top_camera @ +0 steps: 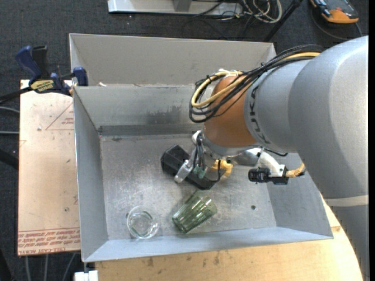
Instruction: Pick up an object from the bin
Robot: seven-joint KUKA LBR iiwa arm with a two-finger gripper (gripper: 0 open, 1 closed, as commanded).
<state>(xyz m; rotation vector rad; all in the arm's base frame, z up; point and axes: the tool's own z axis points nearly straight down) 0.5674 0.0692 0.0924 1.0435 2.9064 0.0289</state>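
The tool (198, 171) is down at the middle of the bin (88, 157). I cannot tell whether it is spread or pinching. A green glass (193, 213) lies on its side toward the front wall.

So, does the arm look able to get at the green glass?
Probably yes: the green glass lies uncovered on its side, close by the end effector, with nothing between them.

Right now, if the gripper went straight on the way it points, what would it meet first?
Probably the bin floor; the gripper points down toward it. Depth is unclear, so it may already be touching.
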